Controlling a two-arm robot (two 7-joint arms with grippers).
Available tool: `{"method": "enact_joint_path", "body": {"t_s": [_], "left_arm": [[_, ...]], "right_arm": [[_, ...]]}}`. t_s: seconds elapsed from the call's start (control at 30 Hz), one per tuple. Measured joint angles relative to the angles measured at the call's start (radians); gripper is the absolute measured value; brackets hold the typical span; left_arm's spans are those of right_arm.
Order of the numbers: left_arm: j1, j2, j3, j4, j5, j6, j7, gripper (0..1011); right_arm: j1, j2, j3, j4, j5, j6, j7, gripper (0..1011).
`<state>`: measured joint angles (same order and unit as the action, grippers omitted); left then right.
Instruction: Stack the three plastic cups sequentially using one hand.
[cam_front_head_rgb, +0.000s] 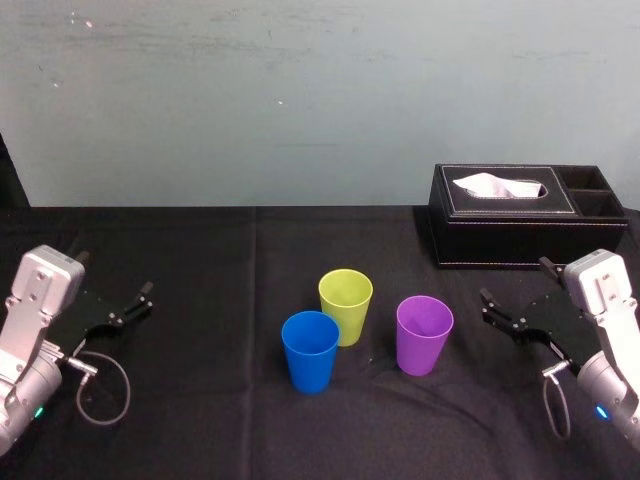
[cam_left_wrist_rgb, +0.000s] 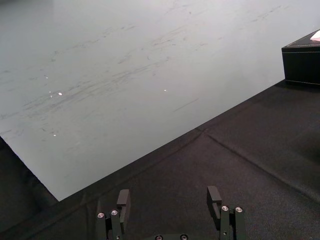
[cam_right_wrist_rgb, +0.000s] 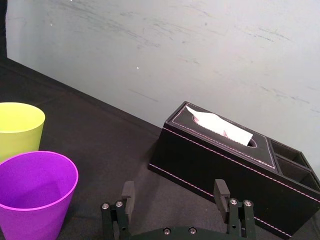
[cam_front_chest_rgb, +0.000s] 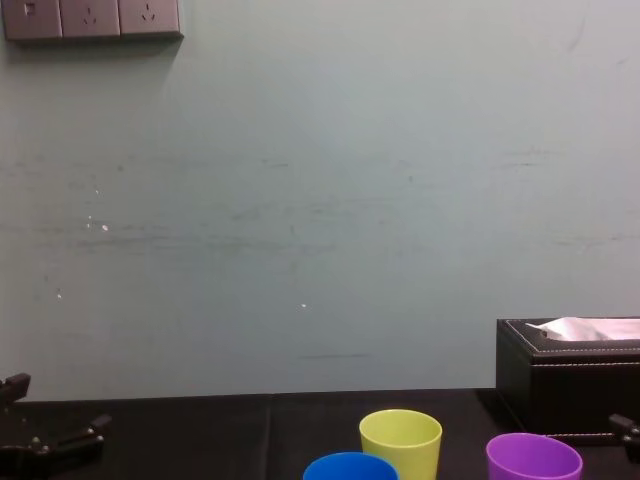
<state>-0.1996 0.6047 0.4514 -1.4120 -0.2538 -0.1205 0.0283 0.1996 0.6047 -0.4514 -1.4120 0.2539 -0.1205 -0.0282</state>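
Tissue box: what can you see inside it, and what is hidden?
A white tissue pokes through the slot in the tissue box lid. Two open compartments at one end are too dark to judge. Anything under the lid is covered.

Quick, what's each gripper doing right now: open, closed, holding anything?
Left gripper: open, holding nothing, well left of the blue cup.
Right gripper: open, holding nothing, just right of the purple cup.

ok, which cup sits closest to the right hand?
The purple cup: it stands rightmost of the three, on the side of the open right hand. The yellow-green cup and blue cup stand farther left.
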Motion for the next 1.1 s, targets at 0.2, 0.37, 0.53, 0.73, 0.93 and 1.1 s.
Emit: {"method": "enact_joint_path", "body": {"t_s": [0.2,0.37,0.53,0.73,0.93,1.1], "left_arm": [[0.0,0.0,0.0,0.0,0.0,0.0,0.0,1000],[0.0,0.0,0.0,0.0,0.0,0.0,0.0,1000],[0.0,0.0,0.0,0.0,0.0,0.0,0.0,1000],[0.0,0.0,0.0,0.0,0.0,0.0,0.0,1000],[0.0,0.0,0.0,0.0,0.0,0.0,0.0,1000],[0.0,0.0,0.0,0.0,0.0,0.0,0.0,1000]], "right_arm": [[0.0,0.0,0.0,0.0,0.0,0.0,0.0,1003],[0.0,0.0,0.0,0.0,0.0,0.0,0.0,1003],[0.0,0.0,0.0,0.0,0.0,0.0,0.0,1003],[0.0,0.0,0.0,0.0,0.0,0.0,0.0,1003],[0.0,0.0,0.0,0.0,0.0,0.0,0.0,1003],[0.0,0.0,0.0,0.0,0.0,0.0,0.0,1003]]}}
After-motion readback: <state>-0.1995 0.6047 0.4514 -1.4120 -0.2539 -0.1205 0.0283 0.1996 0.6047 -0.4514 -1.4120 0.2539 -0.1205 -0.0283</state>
